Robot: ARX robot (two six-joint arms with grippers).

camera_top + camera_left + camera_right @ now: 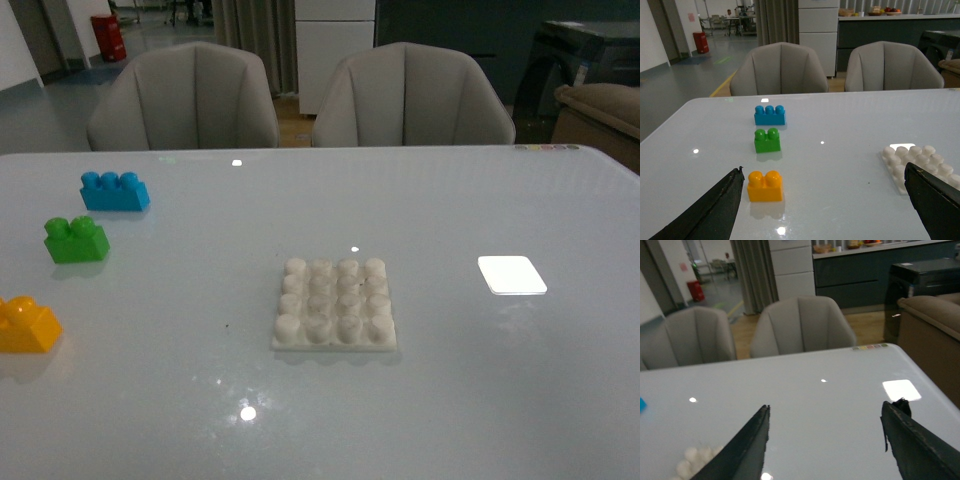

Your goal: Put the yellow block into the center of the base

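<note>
The yellow block [26, 326] rests on the table at the far left of the front view, studs up. The white studded base [334, 304] lies flat near the table's middle. Neither arm shows in the front view. In the left wrist view the yellow block [765, 186] stands just inside the near finger of my open left gripper [824, 172], and the base [917, 162] is partly hidden behind the other finger. My right gripper [826, 407] is open above bare tabletop, with a corner of the base [696, 460] beside one finger.
A green two-stud brick [76, 239] and a blue three-stud brick [114, 190] sit behind the yellow block along the left side. A glossy white patch [512, 274] lies right of the base. Two grey chairs [185, 97] stand past the far edge.
</note>
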